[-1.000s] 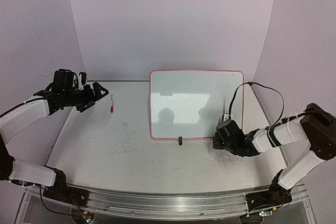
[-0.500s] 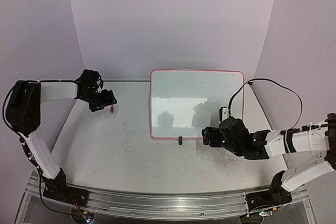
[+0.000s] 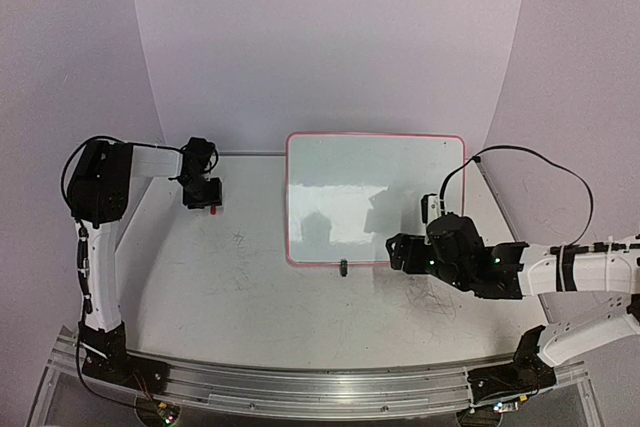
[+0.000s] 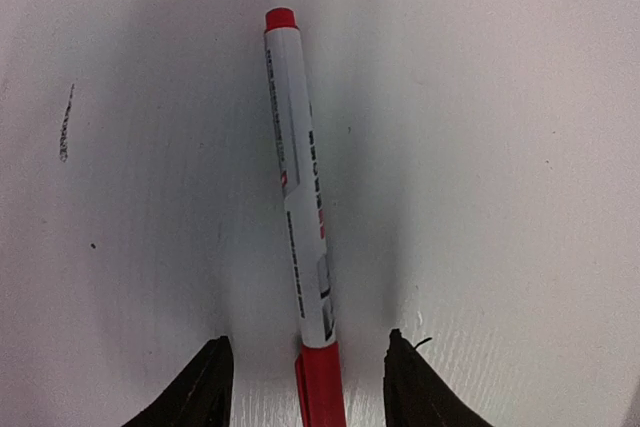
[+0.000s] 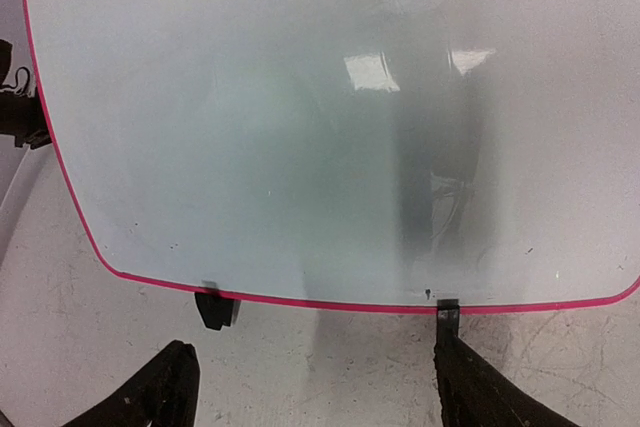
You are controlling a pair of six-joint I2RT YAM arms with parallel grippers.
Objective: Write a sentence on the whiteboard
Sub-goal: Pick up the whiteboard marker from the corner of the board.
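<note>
Glossy whiteboard [image 5: 300, 127], scuffed matt tabletop [image 3: 300, 297], plastic marker [image 4: 300, 197]

Nothing could be read. The marker [image 4: 303, 207] carried small dark and red print along its white barrel, running 12 to 6 o'clock in the left wrist view, too blurred to decipher. The whiteboard [image 5: 250, 127] showed only glare and specks.
</note>
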